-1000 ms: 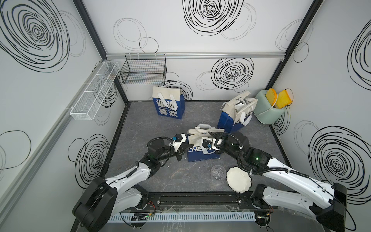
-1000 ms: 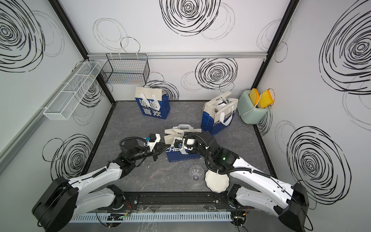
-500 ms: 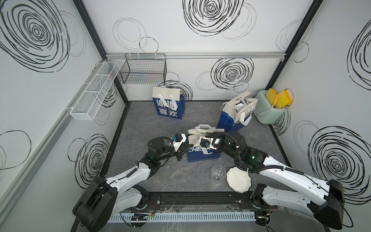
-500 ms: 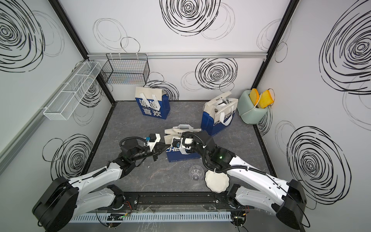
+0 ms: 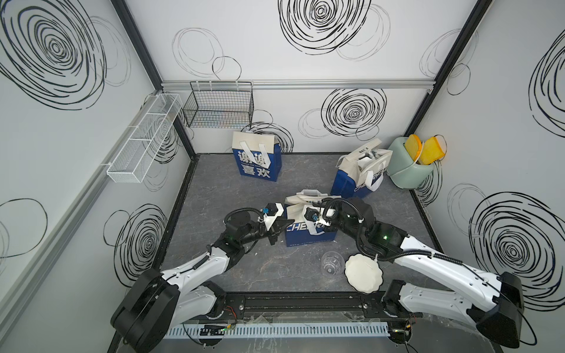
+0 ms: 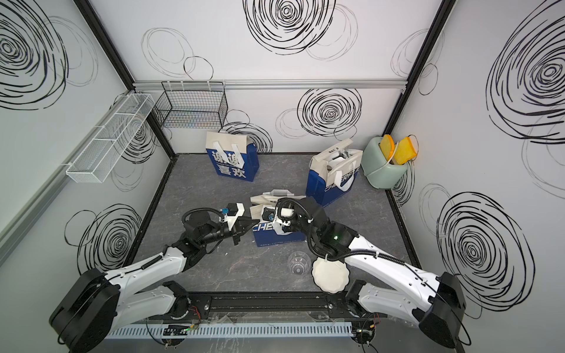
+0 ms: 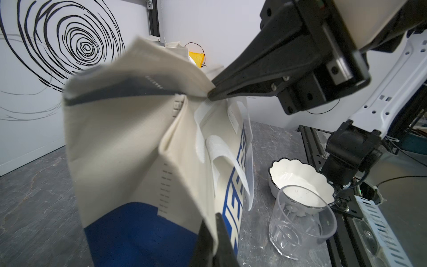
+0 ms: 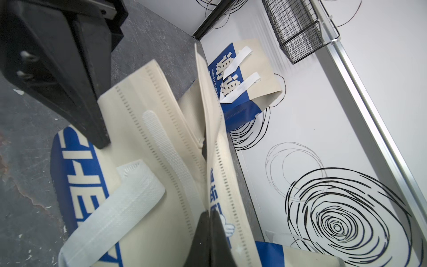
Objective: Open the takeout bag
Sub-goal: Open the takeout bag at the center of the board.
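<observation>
on the left, the left gripper (image 7: 214, 233) is pinched tight on the left side edge of the takeout bag (image 5: 308, 237), just as it was a second ago. its wrist view shows the cream cloth squeezed inside it.

the bag stands upright in the middle of the table. it is blue at the bottom and cream on top.

the new thing is on the right. the right gripper (image 7: 210, 96) was partly open a second ago. now it has snapped shut on the top flap of the bag. so both arms hold the bag, one on each side.

i think the grabbing part is done, and pulling the two sides apart comes next. the top still looks folded in, so the bag is not open yet. the cloth looks thin and floppy, so it might slip out if they tug too fast.

the table (image 5: 229, 198) is dark grey, like stone. near the front, right of the bag, a clear cup (image 5: 331, 264) sits just beside a white bowl (image 5: 363, 273).

on the left wall hangs a white wire shelf (image 5: 143, 140). on the far wall hangs a black wire basket (image 5: 218, 105). below it stands a second bag (image 5: 256, 160). further right stands a third bag (image 5: 359, 174), then a green bin (image 5: 408, 166) in the far right corner. the walls are white with black swirls.
</observation>
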Robot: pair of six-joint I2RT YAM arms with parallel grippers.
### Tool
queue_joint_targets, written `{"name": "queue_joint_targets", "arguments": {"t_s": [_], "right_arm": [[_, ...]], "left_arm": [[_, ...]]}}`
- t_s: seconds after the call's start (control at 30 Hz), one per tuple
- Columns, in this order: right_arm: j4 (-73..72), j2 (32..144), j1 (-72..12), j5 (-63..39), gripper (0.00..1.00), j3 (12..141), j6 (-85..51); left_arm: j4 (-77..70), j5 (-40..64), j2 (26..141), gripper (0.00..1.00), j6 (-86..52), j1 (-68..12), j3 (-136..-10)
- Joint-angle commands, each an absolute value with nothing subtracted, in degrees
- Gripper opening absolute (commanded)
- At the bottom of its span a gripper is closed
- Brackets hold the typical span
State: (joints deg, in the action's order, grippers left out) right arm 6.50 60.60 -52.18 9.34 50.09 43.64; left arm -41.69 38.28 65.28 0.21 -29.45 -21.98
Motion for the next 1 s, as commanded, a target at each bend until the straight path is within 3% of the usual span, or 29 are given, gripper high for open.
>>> {"name": "queue_joint_targets", "arguments": {"t_s": [0.0,0.43,0.97], "right_arm": [[8.19,60.03,-51.13,4.15,0.00,53.60,40.12],[12.58,59.81,-46.64,-2.35,0.00,57.96,36.65],[19.05,62.48,-46.23,-0.96,0.00,65.00,38.88]], "left_arm": [[-43.51,38.94,65.38,0.00,0.39,-29.43,-22.34],[-43.25,38.75,65.22,0.00,0.60,-29.36,-22.28],[-43.20,38.44,65.50,0.00,0.73,-29.40,-22.37]]}}
